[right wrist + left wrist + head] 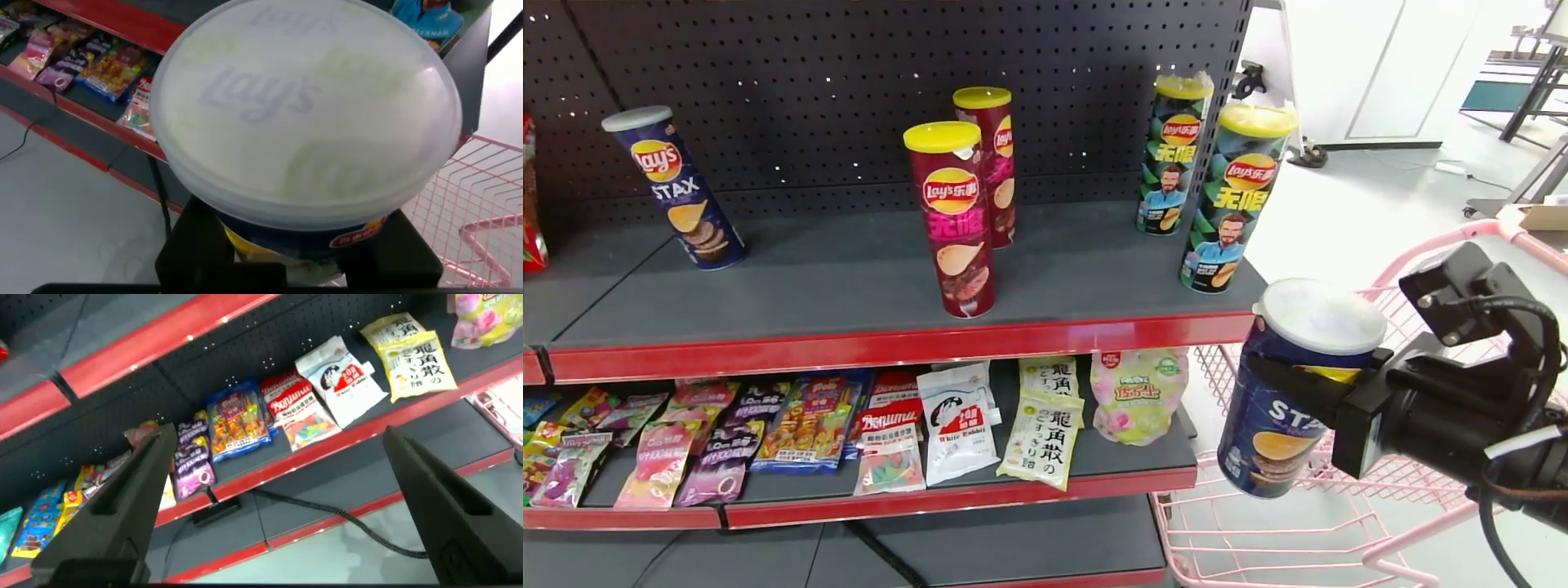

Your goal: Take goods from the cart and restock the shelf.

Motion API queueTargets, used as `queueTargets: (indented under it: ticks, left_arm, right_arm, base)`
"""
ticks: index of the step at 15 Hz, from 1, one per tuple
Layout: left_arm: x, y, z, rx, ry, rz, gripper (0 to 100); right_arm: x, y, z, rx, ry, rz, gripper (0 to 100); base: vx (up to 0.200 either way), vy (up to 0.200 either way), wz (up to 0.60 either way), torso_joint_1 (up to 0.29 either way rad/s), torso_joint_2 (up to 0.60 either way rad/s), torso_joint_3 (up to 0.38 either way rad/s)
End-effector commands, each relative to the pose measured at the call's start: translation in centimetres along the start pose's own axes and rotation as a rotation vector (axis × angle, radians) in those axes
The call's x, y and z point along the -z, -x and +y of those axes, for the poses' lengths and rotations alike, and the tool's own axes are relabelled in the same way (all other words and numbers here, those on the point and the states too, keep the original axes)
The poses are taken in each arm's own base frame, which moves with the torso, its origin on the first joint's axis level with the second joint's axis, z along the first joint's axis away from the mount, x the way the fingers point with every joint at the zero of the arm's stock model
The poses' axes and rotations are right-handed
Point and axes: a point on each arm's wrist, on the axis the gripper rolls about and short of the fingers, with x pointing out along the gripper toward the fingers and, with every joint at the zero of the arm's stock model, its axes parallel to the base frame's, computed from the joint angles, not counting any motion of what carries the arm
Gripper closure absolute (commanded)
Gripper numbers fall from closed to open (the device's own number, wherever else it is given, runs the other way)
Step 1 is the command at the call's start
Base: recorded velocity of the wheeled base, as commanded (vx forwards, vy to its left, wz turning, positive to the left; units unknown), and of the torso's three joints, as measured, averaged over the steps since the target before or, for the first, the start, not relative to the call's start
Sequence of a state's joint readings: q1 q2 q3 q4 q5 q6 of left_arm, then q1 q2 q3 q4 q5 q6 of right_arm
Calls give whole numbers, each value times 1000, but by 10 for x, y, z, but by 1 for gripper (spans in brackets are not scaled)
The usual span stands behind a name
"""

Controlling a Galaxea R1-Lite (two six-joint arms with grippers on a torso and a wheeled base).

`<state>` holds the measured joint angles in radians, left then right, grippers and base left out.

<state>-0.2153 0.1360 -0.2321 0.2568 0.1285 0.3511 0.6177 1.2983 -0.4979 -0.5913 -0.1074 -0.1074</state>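
Observation:
My right gripper [1319, 380] is shut on a dark blue chip can with a white lid [1278, 408], held upright over the pink cart [1339, 523], just right of the shelf's red front edge [890, 347]. From the right wrist the can's lid [306, 106] is seen from above, with the black fingers [196, 253] clamped on the can's sides below it. My left gripper [278, 498] is open, with nothing between its fingers [122, 506], facing the lower shelf of snack bags [237, 420].
The top shelf [809, 278] carries a leaning blue can [678, 188] at left, two maroon cans [952, 216] in the middle and two green-blue cans [1233, 196] at right. Snack bags [956, 425] line the lower shelf. There is bare shelf between the cans.

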Motion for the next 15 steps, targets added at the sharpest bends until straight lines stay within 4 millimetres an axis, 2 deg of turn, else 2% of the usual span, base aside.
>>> queueTargets:
  ticks: [1,8,11,15]
  left_arm:
    - [0,0,0,-1,0,-1,0]
    - [-1,0,0,-2,-1,-4,0]
    - [-1,0,1,-1,-1,-4,0]
    - [-2,0,1,2,-2,-2,0]
  right_arm:
    - [-2,4,-1,1,-2,-16,100]
    - [2,7,0,1,1,-5,100]
    - [11,11,0,0,31,16,100]
    - [15,19,0,-8,32,11,100]
  base:
    - [0,0,0,203,-491,-315]
    - [0,0,0,159,-395,-237]
    - [0,0,0,87,-220,-126]
    - [0,200,0,10,-16,-12]
